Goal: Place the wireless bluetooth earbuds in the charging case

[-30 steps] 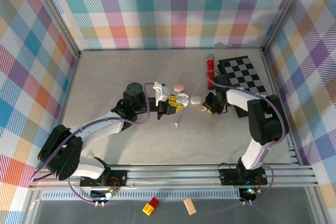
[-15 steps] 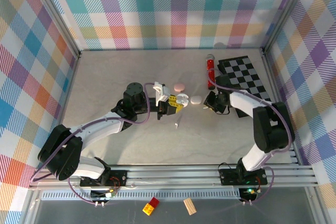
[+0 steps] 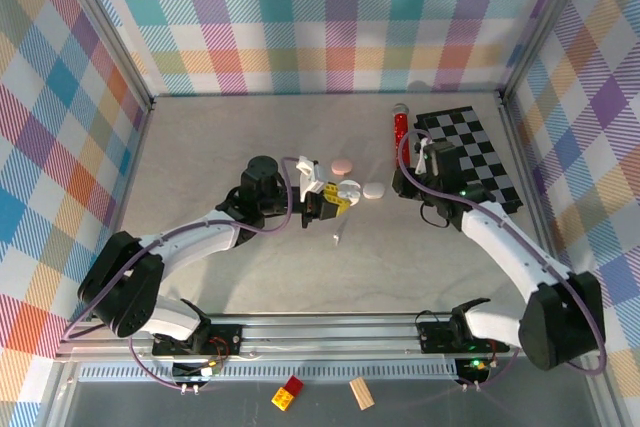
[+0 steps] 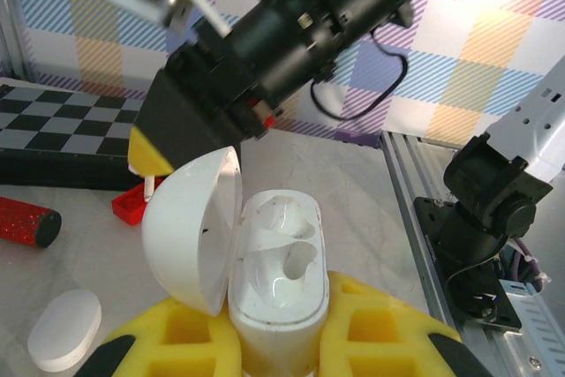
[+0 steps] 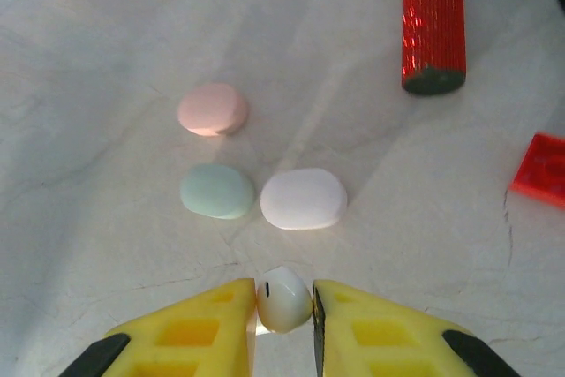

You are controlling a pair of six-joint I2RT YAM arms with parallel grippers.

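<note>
From above, my left tool (image 3: 328, 199) sits mid-tabletop (image 3: 250, 277), clamped on the open charging case (image 3: 347, 189). My right tool (image 3: 403, 183) is close by on its right.

On the left wrist camera, the case stands between yellow fingers (image 4: 388, 342), its lid tipped left.

On the right wrist camera, the narrowed tool pinches a white earbud (image 5: 283, 297). It is just beside the white case (image 5: 303, 198), with the green case (image 5: 216, 191) and pink case (image 5: 213, 109) beyond.
</note>
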